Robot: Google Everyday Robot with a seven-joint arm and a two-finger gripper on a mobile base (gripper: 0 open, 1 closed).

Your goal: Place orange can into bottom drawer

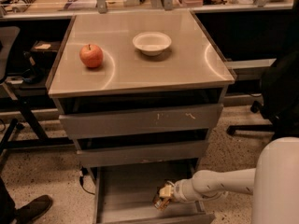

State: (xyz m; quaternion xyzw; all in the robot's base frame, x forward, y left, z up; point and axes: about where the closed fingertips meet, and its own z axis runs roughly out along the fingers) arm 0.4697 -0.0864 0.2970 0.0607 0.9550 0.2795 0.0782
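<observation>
One orange can (161, 200), slightly tilted — in gripper (164, 195), over bottom drawer (126, 190)

No legible text, brand, number or sign found. Orange can (160, 202) label mottled, unreadable. Gripper (164, 194) located over open bottom drawer (124, 190), clasped round can.

The smooth beige top (187, 64) of the grey metal cabinet carries a round red apple (91, 55) at 9 o'clock and a shallow white bowl (152, 43) near 12 o'clock, apart. The gripper (167, 195) is below at 5 o'clock, over the open bottom drawer (126, 190), clasping the orange can (162, 198).
</observation>
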